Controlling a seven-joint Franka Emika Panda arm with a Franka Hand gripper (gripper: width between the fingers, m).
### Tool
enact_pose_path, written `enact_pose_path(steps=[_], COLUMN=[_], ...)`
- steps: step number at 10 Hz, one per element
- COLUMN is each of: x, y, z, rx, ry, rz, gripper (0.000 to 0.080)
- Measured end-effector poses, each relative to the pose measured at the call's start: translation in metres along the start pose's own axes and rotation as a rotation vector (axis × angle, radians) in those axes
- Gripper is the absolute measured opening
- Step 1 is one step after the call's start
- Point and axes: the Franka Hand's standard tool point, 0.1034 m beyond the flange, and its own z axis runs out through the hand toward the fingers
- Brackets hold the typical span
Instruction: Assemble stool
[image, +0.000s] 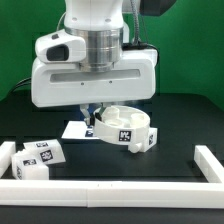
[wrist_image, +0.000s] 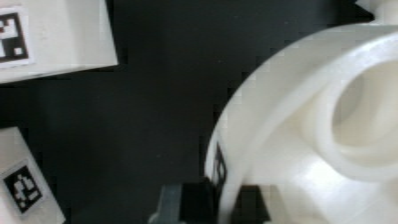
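The stool's round white seat (image: 125, 128) is held above the black table with a tag on its side wall. In the wrist view the seat (wrist_image: 311, 120) fills much of the picture, its curved rim close up. My gripper (image: 92, 113) hangs straight down at the seat's edge on the exterior view's left. Its dark fingers (wrist_image: 185, 205) stand together, so the gripper (wrist_image: 221, 205) is shut, right against the seat's rim, holding it. Two stubby tagged legs (image: 40, 158) lie apart from it at the exterior view's left front.
The marker board (image: 76, 130) lies flat just beside the gripper. White frame rails (image: 120, 186) run along the front and up the right side (image: 208, 160). Two white tagged pieces (wrist_image: 54, 40) (wrist_image: 22, 175) show at the wrist view's edge; which parts they are is unclear.
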Motion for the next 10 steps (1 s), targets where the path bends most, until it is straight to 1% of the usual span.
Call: enact_pose_path(steps=[4,5,6,7,8,9,10], x=[0.000,0.005,0.022,0.031,0.048,0.065,0.073], y=[0.000,-0.003,-0.010,-0.021,-0.032,-0.045,-0.055], z=[0.001,0.000,0.002,0.023,0.028,0.026,0.031], rx=[0.000,0.000,-0.004,-0.004,-0.005,-0.007,-0.001], ry=[-0.001,0.000,0.014,0.013,0.016,0.038,0.076], rz=[-0.001,0.015,0.020,0.031,0.057,0.075,0.074], gripper=[0.0025,0.0025,0.0025,0.0025,0.0025,0.0025,0.0025])
